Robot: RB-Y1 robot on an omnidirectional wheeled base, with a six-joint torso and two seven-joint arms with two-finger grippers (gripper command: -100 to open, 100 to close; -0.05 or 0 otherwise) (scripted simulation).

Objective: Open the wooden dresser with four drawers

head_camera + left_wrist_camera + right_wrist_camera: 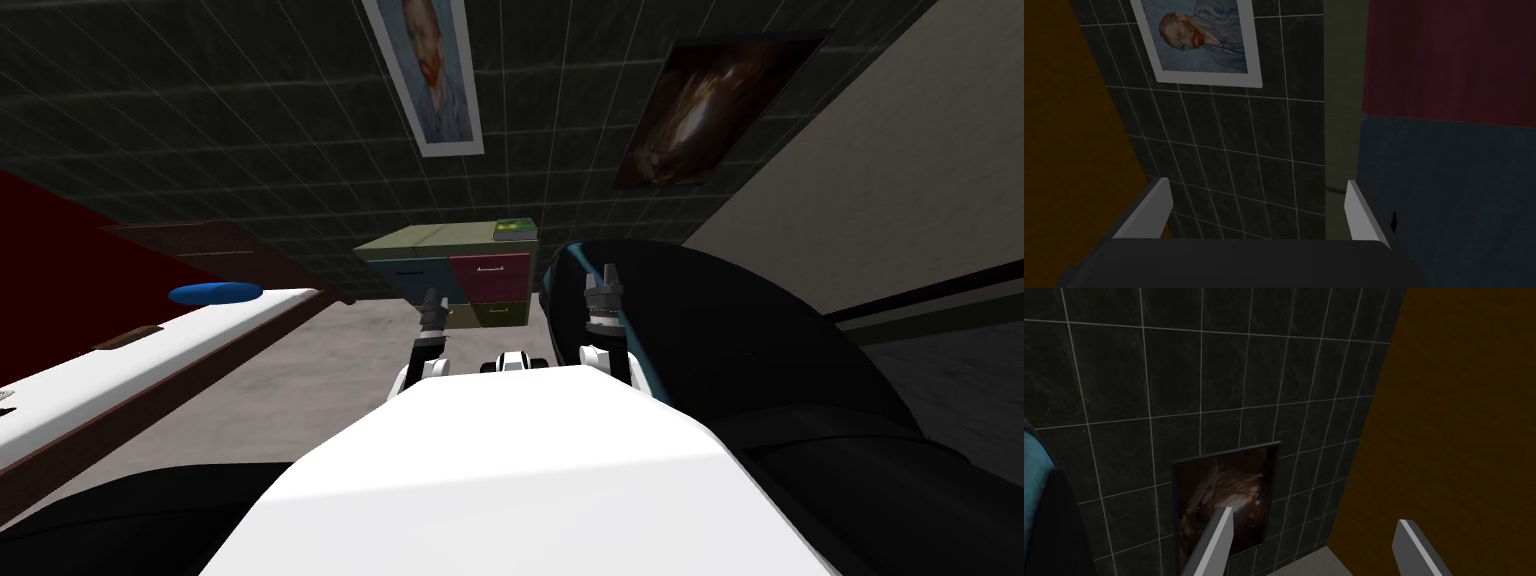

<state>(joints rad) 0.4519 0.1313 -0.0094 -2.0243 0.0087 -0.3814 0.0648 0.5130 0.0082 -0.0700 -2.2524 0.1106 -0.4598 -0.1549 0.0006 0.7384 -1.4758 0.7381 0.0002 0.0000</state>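
Fingers on your left gripper and right gripper stand wide, empty. Expect the dresser to stay put, heavy and rigid; pinch the red drawer's thin handle and pull straight.

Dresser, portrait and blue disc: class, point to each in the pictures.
dresser (pixel 485 280): head view, red drawer front.
portrait (pixel 430 75): head view, middle of the canvas.
blue disc (pixel 215 292): head view, its top face.
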